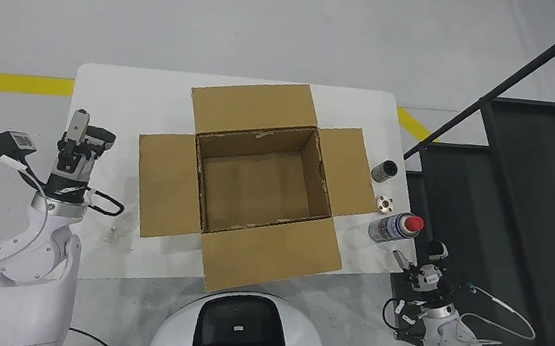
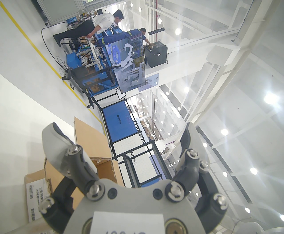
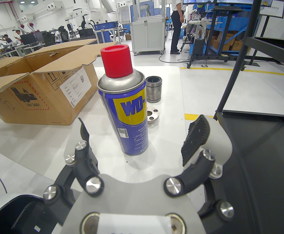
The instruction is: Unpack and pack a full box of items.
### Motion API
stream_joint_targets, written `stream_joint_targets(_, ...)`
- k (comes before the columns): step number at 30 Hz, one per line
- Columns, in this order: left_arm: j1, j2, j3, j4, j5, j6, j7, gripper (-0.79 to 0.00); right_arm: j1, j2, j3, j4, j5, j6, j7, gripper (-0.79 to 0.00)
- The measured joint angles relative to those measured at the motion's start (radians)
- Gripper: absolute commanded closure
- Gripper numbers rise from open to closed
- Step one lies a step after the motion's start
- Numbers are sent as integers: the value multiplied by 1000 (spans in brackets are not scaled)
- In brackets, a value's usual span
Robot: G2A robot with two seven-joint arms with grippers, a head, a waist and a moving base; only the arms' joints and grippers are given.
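1. In the top view the cardboard box (image 1: 261, 187) sits in the middle of the frame on the white table (image 1: 114, 97). All four flaps are folded out and its floor is bare, so I judge the packing not yet begun, as far as you can see here.
2. Three items stand on the table in a short column right of the box. The dark metal sleeve (image 1: 385, 170) is uppermost, the small round flange (image 1: 385, 202) is below it, and the red-capped spray can (image 1: 396, 227) is lowest.
3. The right wrist view shows the spray can upright in the centre of the frame. The flange lies flat just behind it and the sleeve stands on end beyond that. The box corner is at the left of that frame, near the can but not touching it.
4. Your right gripper (image 3: 142, 121) is spread wide and holds nothing. Its fingers sit on either side of the can's base, short of it and not touching.
5. Your left gripper (image 2: 119, 130) is also wide apart and empty. It is at the left edge of the top view, tipped up toward the ceiling, with a box flap at the lower left of its own view.
6. All of the packing is left to do, because none of the three items is back inside. The can looks like the nearest first pick.
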Motion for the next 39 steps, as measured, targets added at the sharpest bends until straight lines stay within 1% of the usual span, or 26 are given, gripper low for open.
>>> stream_joint_targets(13,0,0,0,0,0,0,0,-785,0,0,0,-1,0,1,1,-785)
stream_joint_targets(17,0,0,0,0,0,0,0,-785,-3,-6,1,-44,5,51,74,-785)
stream_joint_targets(23,0,0,0,0,0,0,0,-785,4,-17,-6,-64,-8,105,134,-785)
stream_joint_targets(32,0,0,0,0,0,0,0,-785,45,-41,-26,-53,-7,141,188,-785)
stream_joint_targets(39,0,0,0,0,0,0,0,-785,62,-56,-37,-57,-9,147,195,-785)
